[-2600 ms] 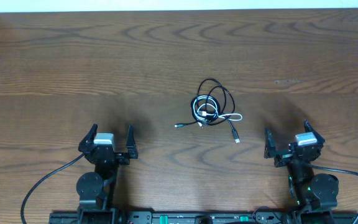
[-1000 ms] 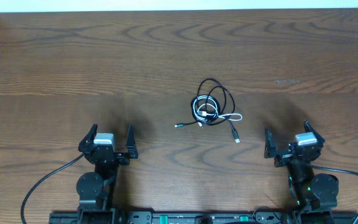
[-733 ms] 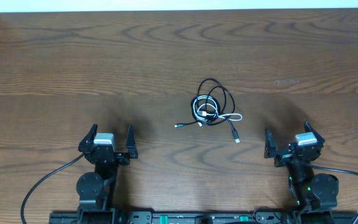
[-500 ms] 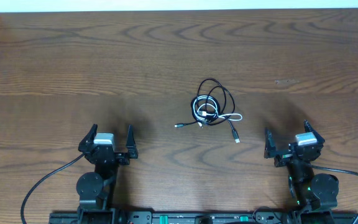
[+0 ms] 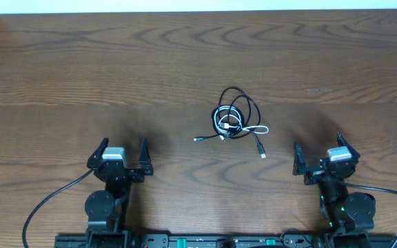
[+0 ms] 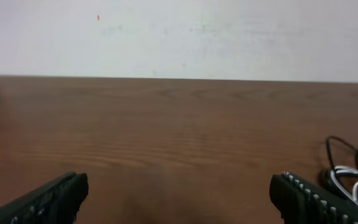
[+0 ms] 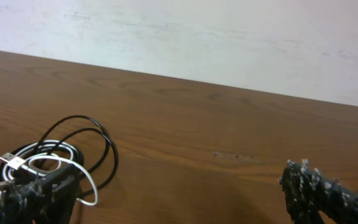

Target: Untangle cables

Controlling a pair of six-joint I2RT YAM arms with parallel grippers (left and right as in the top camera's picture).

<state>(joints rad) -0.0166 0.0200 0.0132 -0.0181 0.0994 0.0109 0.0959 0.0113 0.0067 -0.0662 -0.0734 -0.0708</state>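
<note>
A black cable (image 5: 243, 102) and a shorter white cable (image 5: 238, 126) lie tangled in a small coil at the middle of the wooden table (image 5: 81, 76). Loose plug ends stick out to the left and lower right of the coil. My left gripper (image 5: 123, 153) is open and empty near the front edge, well left of the coil. My right gripper (image 5: 319, 155) is open and empty, to the right of and nearer than the coil. The coil shows at the right edge of the left wrist view (image 6: 353, 177) and at the left of the right wrist view (image 7: 58, 163).
A pale wall (image 7: 185, 37) runs behind the table's far edge. Thick black wires (image 5: 50, 203) trail from the grippers toward the front edge.
</note>
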